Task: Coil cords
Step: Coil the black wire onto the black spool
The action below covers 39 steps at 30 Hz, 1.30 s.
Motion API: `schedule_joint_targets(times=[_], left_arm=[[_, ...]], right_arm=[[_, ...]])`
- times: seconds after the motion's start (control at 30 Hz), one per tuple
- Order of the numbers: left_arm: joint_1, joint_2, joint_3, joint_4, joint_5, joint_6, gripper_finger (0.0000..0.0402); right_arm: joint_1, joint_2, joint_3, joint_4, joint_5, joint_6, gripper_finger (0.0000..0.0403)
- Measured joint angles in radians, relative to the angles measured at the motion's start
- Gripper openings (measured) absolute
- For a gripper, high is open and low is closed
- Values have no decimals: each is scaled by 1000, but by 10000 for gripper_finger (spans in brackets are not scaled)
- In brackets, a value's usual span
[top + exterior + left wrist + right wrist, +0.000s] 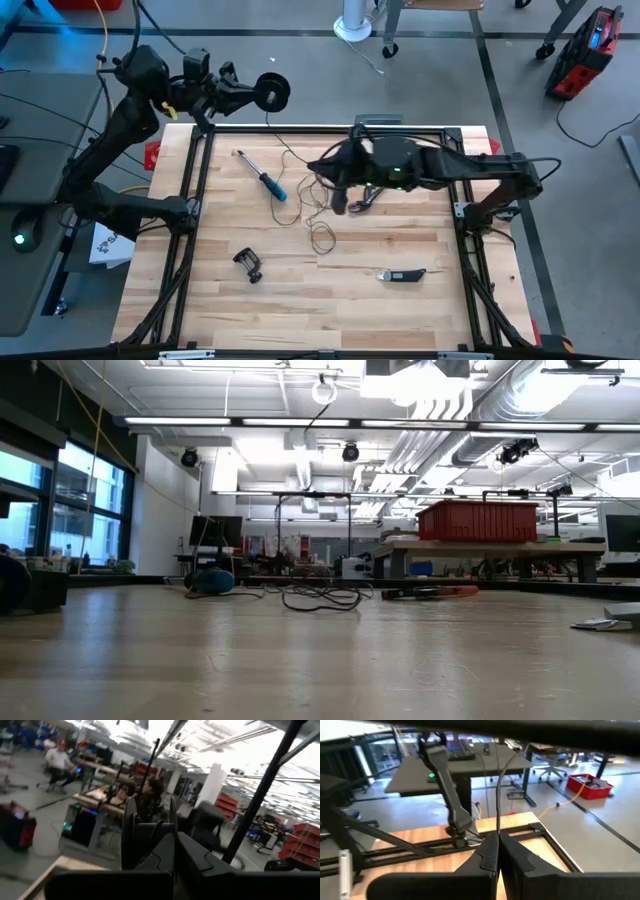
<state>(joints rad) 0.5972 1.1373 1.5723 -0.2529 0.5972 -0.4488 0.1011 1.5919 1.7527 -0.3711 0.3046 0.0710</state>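
My left gripper (pixel 250 95) is raised beyond the table's far left corner, shut on the small round black reel (pixel 272 90). The hair-thin dark cord (pixel 290 160) runs from the reel down over the table. It passes to my right gripper (pixel 320 172), which is held high over the table's middle and shut on it. The rest of the cord lies in loose loops (pixel 321 237) on the wood, a low tangle in the low view (pixel 320 597). Neither gripper shows in the low view. My left gripper has the reel (pixel 130 827) between its shut fingers, lifted clear of the table beyond its far edge. The fingers reach out about level. Which part of the reel they press on is hidden by the gripper itself. My right gripper pinches a single strand of the cord (pixel 498 827) between its two fingertips (pixel 490 851). The fingers point roughly level, toward the table's left. The strand rises from them toward the left arm; the rest hangs slack to the loops on the table.
A blue-handled screwdriver (pixel 265 178) lies left of the cord, and red pliers (pixel 362 205) lie under my right arm. A black clip (pixel 248 263) and a black-handled tool (pixel 403 275) lie nearer the front. A black frame (pixel 300 128) rims the table.
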Motion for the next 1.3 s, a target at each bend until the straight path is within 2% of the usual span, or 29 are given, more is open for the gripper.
schedule_joint_targets(times=[0.27,0.43,0.53,0.77,0.87,0.97,1.07,1.3], left_arm=[[-5,-33,0,-253,-52,-42,0],[-45,-23,0,-274,16,-167,0],[-103,-6,0,-275,31,-247,0],[-252,59,0,-258,71,-328,0],[-310,100,0,-183,73,-346,0],[-350,144,0,-39,88,-398,0],[-369,190,0,100,139,-483,0],[-392,279,0,357,181,-620,0]], right_arm=[[38,-93,0,-30,3,-17,0],[39,-126,0,-65,29,-53,0],[36,-144,0,-67,29,-77,0],[18,-163,0,-66,36,-116,0],[5,-163,0,-66,30,-124,0],[-5,-160,0,-65,18,-124,0],[-13,-160,0,-41,5,-124,0],[-29,-152,0,42,-47,-124,0]])
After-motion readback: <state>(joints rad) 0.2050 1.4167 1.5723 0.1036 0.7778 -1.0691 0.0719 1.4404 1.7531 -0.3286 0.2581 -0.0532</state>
